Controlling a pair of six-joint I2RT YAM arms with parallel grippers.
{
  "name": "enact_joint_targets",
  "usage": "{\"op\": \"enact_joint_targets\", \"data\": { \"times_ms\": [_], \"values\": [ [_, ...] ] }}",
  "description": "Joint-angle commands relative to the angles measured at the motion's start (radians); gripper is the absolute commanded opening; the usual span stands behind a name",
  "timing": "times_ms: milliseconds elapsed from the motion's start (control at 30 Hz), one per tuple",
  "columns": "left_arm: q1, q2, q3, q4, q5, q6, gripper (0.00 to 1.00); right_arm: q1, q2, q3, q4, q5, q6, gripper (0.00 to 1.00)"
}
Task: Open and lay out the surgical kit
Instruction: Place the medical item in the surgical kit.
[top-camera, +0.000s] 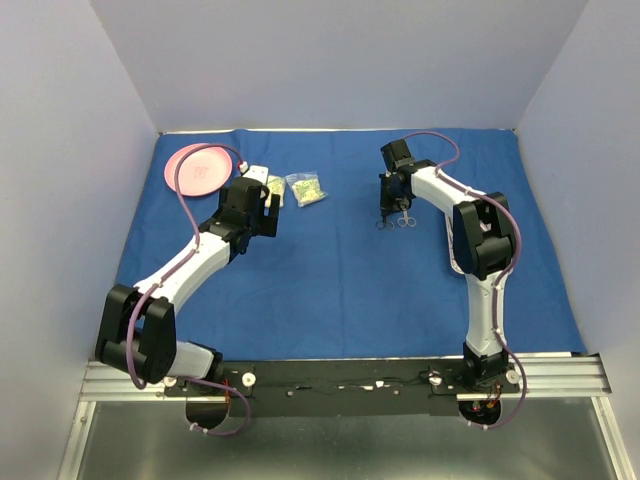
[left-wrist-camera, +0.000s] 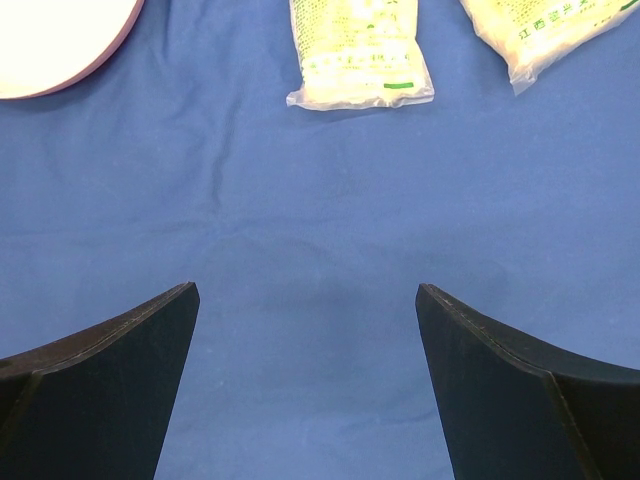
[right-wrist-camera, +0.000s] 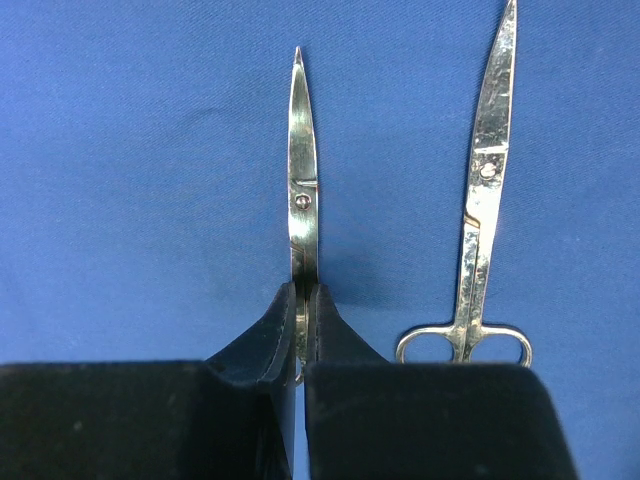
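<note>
The surgical kit's royal-blue cloth wrap (top-camera: 340, 270) lies spread flat over the table. My right gripper (right-wrist-camera: 305, 288) (top-camera: 388, 206) is shut on the shank of thin silver scissor-like forceps (right-wrist-camera: 302, 190), blades pointing away, low at the cloth. A second pair of silver scissors (right-wrist-camera: 478, 215) (top-camera: 406, 220) lies flat just to its right. My left gripper (left-wrist-camera: 307, 287) (top-camera: 270, 208) hangs open over bare cloth. Just beyond its fingertips lie two clear yellow-green packets (left-wrist-camera: 358, 50) (left-wrist-camera: 545, 30), seen from above as one packet (top-camera: 305, 188) right of the gripper and the other partly hidden by it.
A round pink dish (top-camera: 204, 168) (left-wrist-camera: 50, 40) sits at the cloth's far left corner. Grey walls enclose the left, back and right. The arms' base rail (top-camera: 340, 378) runs along the near edge.
</note>
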Motion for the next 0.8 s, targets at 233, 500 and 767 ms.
{"op": "enact_joint_targets", "data": {
  "times_ms": [233, 500, 767],
  "values": [
    [-0.004, 0.018, 0.025, 0.000, 0.002, 0.006, 0.99, 0.009, 0.051, 0.051, 0.025, 0.023, -0.026, 0.06],
    [-0.004, 0.022, 0.026, -0.003, 0.000, 0.007, 0.99, 0.009, 0.091, 0.096, -0.001, 0.026, -0.050, 0.06],
    [-0.004, 0.029, 0.030, -0.006, 0.003, 0.007, 0.99, 0.015, 0.065, 0.036, 0.001, 0.020, -0.037, 0.06]
  ]
}}
